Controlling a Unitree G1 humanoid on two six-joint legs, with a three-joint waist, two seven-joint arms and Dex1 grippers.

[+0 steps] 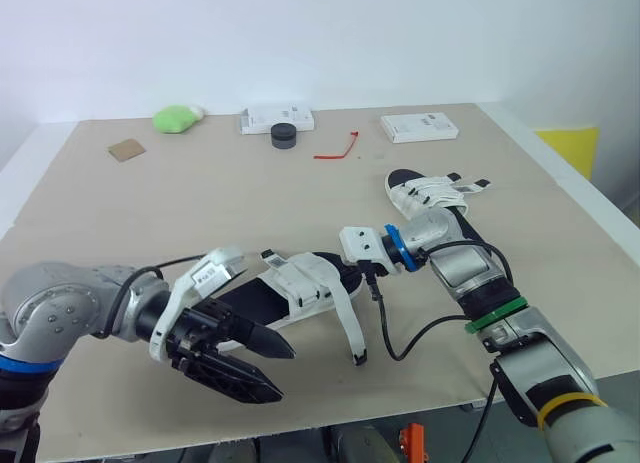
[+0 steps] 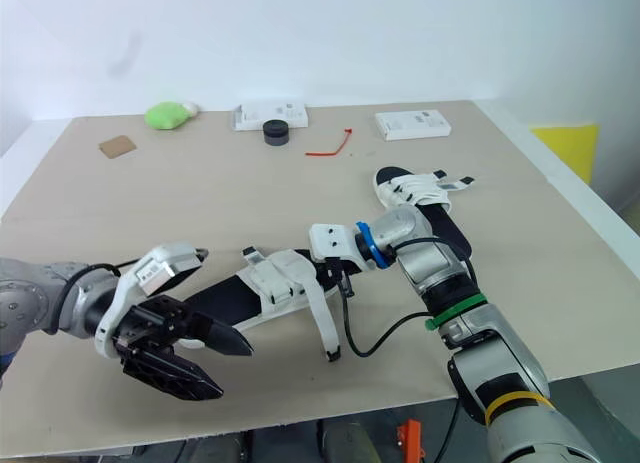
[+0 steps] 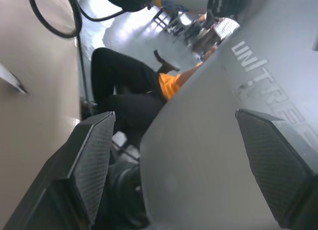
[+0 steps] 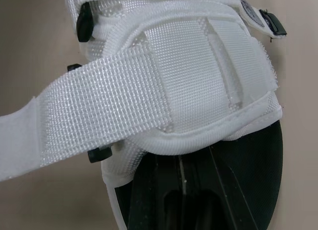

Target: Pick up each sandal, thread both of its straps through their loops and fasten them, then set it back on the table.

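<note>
Right hand (image 1: 346,271) partly hidden behind sandal (image 1: 300,283)

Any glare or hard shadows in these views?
Eye views: soft even light, no glare on the table, only faint shadow under the near sandal. Right wrist view: strap evenly lit, sole beneath shaded. Left wrist view: bright glare on the floor.

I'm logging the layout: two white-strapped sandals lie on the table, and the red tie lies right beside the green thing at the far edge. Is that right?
Not quite. The red tie lies well apart from the green thing. It sits further right, between the black puck and the right-hand white box, as the left eye view shows. The rest stands.
</note>
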